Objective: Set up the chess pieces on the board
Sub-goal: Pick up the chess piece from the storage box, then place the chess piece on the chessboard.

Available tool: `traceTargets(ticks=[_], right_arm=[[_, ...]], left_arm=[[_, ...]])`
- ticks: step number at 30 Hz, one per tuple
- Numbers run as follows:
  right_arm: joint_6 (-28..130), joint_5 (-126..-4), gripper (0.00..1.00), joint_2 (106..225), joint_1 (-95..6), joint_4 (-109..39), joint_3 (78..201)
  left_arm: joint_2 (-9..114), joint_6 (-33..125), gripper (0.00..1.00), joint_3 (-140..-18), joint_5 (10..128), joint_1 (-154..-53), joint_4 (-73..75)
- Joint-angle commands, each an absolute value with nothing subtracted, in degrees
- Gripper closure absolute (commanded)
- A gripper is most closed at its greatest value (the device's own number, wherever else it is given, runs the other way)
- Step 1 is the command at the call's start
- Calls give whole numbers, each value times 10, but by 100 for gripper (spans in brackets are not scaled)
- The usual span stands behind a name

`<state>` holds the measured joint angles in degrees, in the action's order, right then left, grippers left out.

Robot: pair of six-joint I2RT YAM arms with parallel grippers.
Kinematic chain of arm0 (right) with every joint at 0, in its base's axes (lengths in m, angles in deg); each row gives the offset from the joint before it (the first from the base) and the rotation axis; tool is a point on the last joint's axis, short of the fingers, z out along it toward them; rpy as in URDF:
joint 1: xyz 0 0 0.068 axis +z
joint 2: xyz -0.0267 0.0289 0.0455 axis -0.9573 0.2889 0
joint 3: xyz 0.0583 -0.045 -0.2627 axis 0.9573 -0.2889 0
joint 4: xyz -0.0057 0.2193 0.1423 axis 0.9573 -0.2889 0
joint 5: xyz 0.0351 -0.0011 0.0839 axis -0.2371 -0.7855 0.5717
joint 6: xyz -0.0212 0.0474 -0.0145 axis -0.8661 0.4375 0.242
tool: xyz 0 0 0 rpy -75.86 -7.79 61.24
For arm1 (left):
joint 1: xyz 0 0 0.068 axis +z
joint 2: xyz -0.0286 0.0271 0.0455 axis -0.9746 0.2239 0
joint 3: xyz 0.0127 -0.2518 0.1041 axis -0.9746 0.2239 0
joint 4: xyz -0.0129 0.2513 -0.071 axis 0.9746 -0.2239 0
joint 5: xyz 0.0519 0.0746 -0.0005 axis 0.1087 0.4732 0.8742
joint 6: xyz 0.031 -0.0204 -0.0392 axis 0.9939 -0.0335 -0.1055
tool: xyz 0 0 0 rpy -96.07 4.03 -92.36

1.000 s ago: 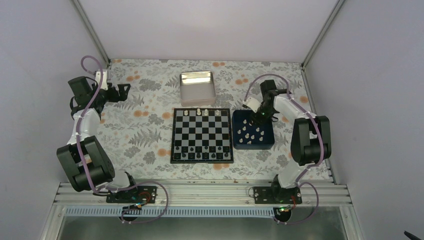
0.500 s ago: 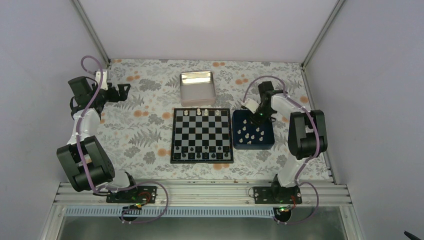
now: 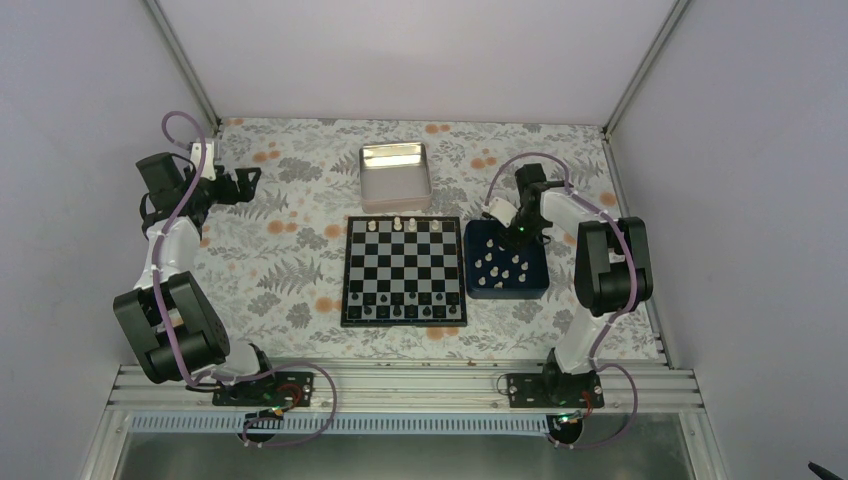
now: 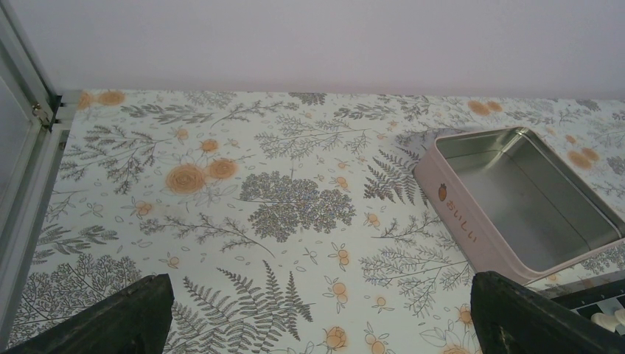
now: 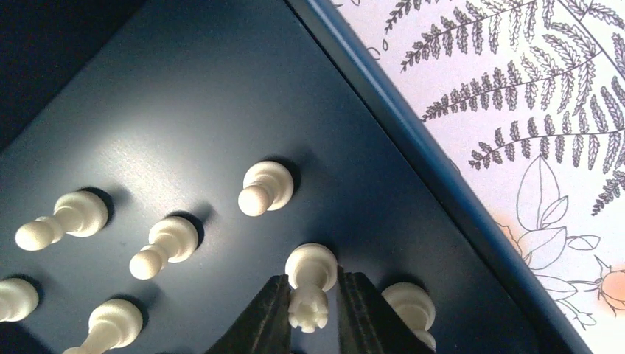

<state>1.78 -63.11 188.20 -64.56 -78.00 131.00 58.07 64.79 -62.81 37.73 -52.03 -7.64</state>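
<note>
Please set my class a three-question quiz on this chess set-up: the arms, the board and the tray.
1. True or false: the left jaws are wide open.
2. What sits between the right jaws? A) a white piece B) a dark piece C) nothing
3. Fill in: the loose white pieces stand in the blue ___ right of the board.
Key: 1 true; 2 A; 3 tray.

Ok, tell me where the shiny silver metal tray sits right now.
Top view, centre: the shiny silver metal tray lies just beyond the far edge of the black-and-white chequered chessboard, apart from it.
</note>
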Motion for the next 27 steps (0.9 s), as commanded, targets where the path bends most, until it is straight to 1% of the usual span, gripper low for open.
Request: traceTargets(ticks=[1,4,9,14,20,27], right_arm=[[17,-627,85,1879,-640,-778,1313],[16,-621,90,1868,-640,-797,1329],[20,-625,92,1843,-623,-841,1371],[33,-621,93,1838,-562,-880,1447],[43,-629,92,1890,-499,-899,1539],[39,-636,92,1967,-480,-896,1600]], left_arm=[[585,659,0,-624,359,-515,-74],[585,659,0,-624,359,-515,-74],[585,657,0,-624,358,-515,-75],[583,657,0,-624,358,-515,-75],[580,659,0,-626,361,-515,-77],[578,658,0,-625,360,-509,-76]])
